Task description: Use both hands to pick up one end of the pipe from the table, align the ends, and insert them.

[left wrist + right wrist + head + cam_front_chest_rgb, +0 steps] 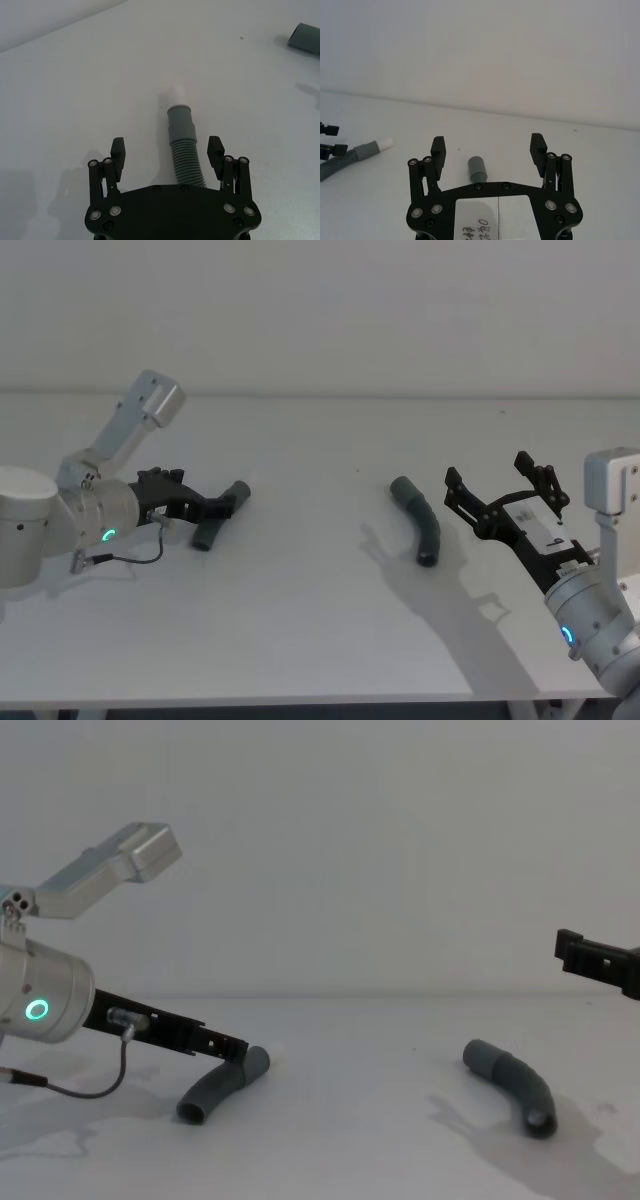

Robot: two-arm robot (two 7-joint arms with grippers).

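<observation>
I note left tool (222, 506) spread astride one pipe piece (218, 517) on the table (300, 620) at frame left, right tool (487, 470) spread, raised near the other piece (421, 522) at frame right.

wide open table (310, 580) separates the left pipe piece (207, 532) from the right pipe piece (425, 525).

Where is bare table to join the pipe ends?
Free: the table between the left pipe piece and the right pipe piece. Crowded: beside the left gripper straddling its piece, and by the right gripper.
</observation>
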